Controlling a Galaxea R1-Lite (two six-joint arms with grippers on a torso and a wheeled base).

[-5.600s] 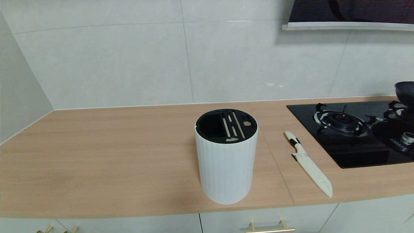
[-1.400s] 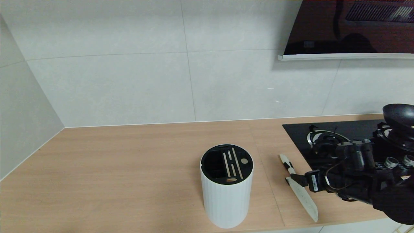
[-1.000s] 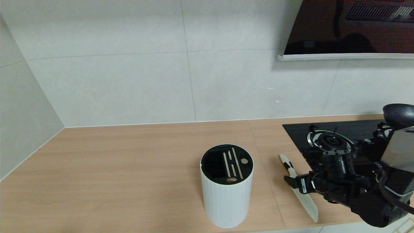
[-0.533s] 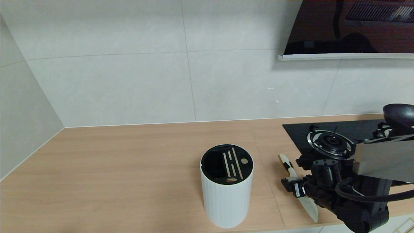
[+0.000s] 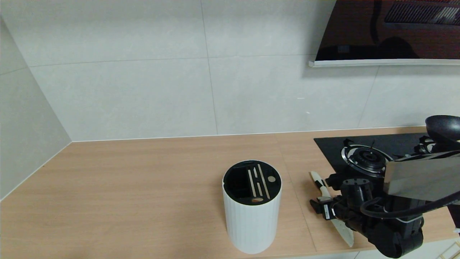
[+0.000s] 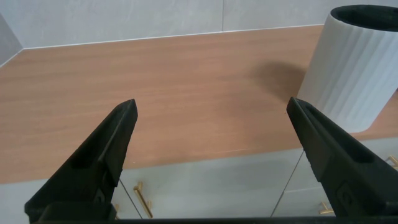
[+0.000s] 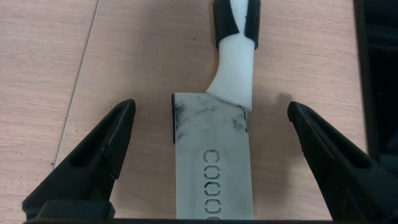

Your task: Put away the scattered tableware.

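- The knife (image 7: 214, 149) lies flat on the counter (image 5: 143, 180) near its front edge, between the holder (image 5: 251, 216) and the stove (image 5: 332, 147). Its white handle with a black band points toward the back wall and its blade tip toward the front edge.
- The right gripper (image 5: 322, 193) hangs low over the knife. Its fingers are spread wide, one on each side of the spot where handle meets blade, with clear gaps to the knife on both sides. They grip nothing.
- The holder, a white ribbed cylinder with a black slotted top, stands upright close to the front edge, apart from the knife.
- The left gripper (image 6: 211, 107) sits off the front edge of the counter, with the holder to one side of it. Its fingers are wide apart with nothing between them.
- A dark pan (image 5: 442, 126) sits on the far burner of the stove, at the right end of the counter.
- A dark hood (image 5: 388, 28) hangs on the wall above the stove.
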